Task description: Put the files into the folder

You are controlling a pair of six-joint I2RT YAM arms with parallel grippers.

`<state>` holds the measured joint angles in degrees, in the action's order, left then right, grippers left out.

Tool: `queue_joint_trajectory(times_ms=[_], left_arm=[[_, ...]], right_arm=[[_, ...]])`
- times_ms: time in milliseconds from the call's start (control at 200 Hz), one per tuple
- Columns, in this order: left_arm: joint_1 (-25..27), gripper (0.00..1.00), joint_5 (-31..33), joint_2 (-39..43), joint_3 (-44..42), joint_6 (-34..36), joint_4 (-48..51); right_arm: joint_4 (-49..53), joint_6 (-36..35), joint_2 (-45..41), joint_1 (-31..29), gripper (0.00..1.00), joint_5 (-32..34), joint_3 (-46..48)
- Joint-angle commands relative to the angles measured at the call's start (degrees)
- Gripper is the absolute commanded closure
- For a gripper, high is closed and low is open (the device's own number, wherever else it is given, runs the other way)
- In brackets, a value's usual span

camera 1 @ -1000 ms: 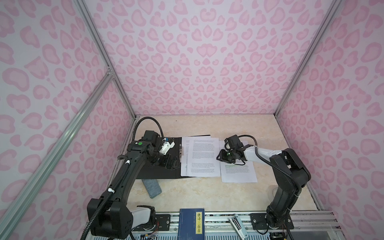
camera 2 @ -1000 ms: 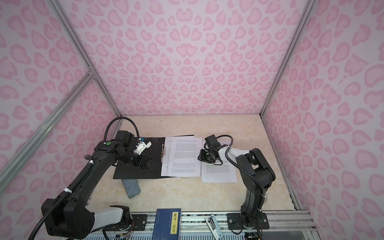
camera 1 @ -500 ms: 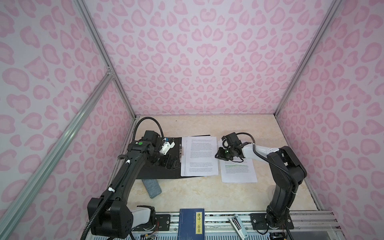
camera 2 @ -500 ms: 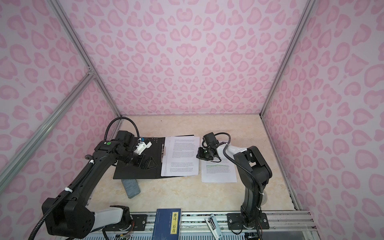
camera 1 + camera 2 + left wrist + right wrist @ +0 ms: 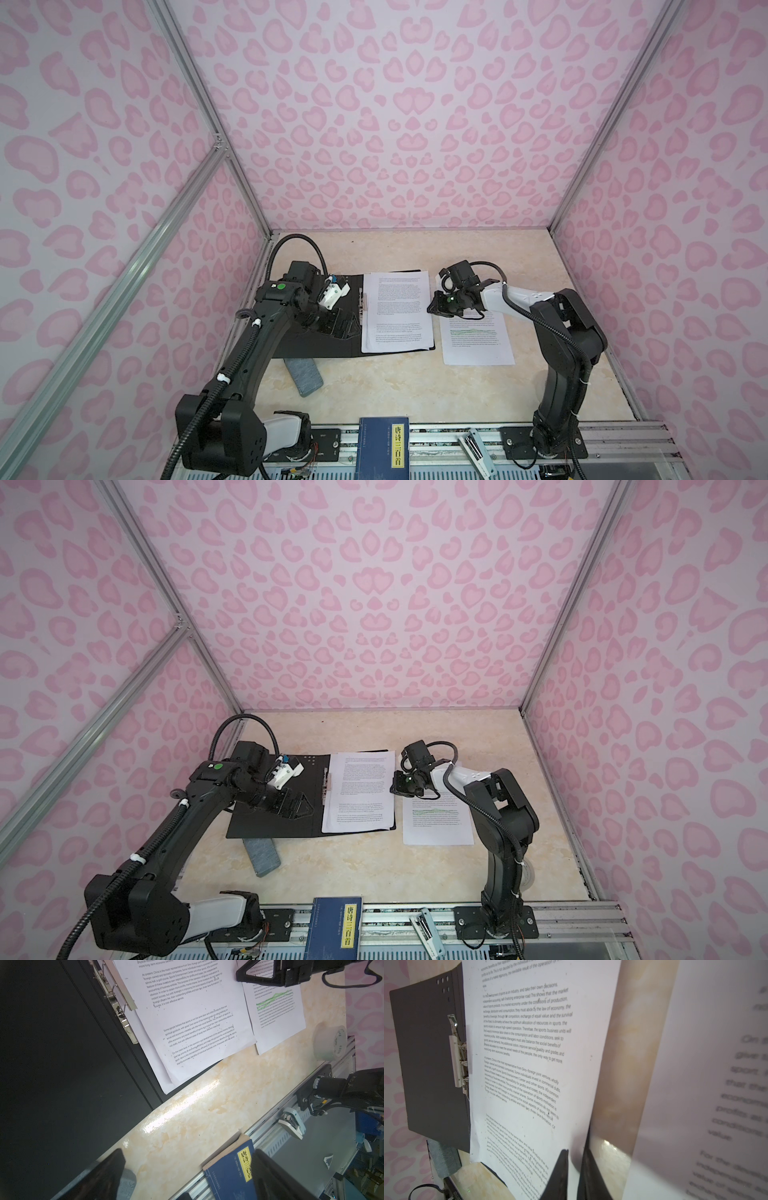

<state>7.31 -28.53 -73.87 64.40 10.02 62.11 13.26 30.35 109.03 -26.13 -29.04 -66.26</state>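
Observation:
The folder (image 5: 316, 345) (image 5: 266, 825) lies open, black inside up, with its metal clip (image 5: 120, 1001) (image 5: 457, 1059) at the spine. White printed files (image 5: 397, 311) (image 5: 359, 787) (image 5: 197, 1022) lie on its right half. Another sheet with green highlighting (image 5: 478, 340) (image 5: 436, 820) rests on the table just to the right. My right gripper (image 5: 432, 306) (image 5: 392, 785) (image 5: 576, 1159) sits at the right edge of the files in the folder, jaws narrowed onto that edge. My left gripper (image 5: 336, 328) (image 5: 187, 1178) hovers open over the folder's left flap, holding nothing.
A grey block (image 5: 305, 376) (image 5: 262, 856) lies by the folder's front edge. A dark blue book with a yellow label (image 5: 384, 449) (image 5: 230, 1172) sits on the front rail beside a small white tool (image 5: 478, 451). A tape roll (image 5: 330, 1043) stands near the right arm's base. Pink patterned walls enclose the table.
My right gripper has moved left from over the loose sheet to the right edge of the files in the folder, and its jaws have narrowed. The left arm has not moved.

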Motion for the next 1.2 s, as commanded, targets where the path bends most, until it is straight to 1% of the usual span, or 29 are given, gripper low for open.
queue_joint_trajectory(times_ms=[0, 220, 440, 535, 615, 660, 740, 960, 1045, 1135, 1195], left_arm=[[0.0, 0.02, -0.7, -0.1, 0.2, 0.0, 1.3], [0.0, 0.02, -1.0, -0.4, 0.5, -0.2, 1.3], [0.0, 0.02, -0.8, -0.4, 0.4, 0.1, 1.4], [0.0, 0.02, -0.8, -0.2, 0.4, 0.2, 1.4], [0.0, 0.02, -0.8, -0.1, 0.6, 0.4, 1.6], [0.0, 0.02, -0.7, -0.1, 0.9, 0.7, 1.9], [0.0, 0.02, -0.2, 0.2, 1.6, 1.2, 2.3], [0.0, 0.02, 0.4, 0.8, 3.9, 1.3, 3.6], [0.0, 0.02, 0.2, 1.1, 4.4, 1.3, 3.8], [0.0, 0.02, -1.0, 1.0, 5.1, 1.4, 4.3], [0.1, 0.02, -2.6, 0.6, 5.9, 2.1, 5.0]], right_arm=[[1.1, -1.3, 0.7, -0.1, 0.83, -1.3, -0.8], [3.6, -3.4, 2.8, -0.5, 0.83, -1.9, -3.8], [7.1, -5.4, 5.0, -2.3, 0.82, -1.3, -7.6], [8.4, -6.2, 5.4, -2.8, 0.79, -0.5, -8.5], [9.1, -6.4, 4.9, -2.9, 0.71, 1.0, -8.5], [9.5, -6.4, 3.9, -3.0, 0.67, 3.1, -8.0], [10.2, -6.4, 1.4, -2.9, 0.62, 6.9, -7.2], [14.3, -7.0, -7.9, -3.4, 0.58, 16.6, -4.4], [18.3, -6.7, -11.5, -4.3, 0.58, 22.7, -3.0], [20.5, -4.4, -16.7, -4.8, 0.56, 29.5, 1.7], [20.2, -2.7, -20.8, -3.9, 0.55, 31.7, 6.1]])
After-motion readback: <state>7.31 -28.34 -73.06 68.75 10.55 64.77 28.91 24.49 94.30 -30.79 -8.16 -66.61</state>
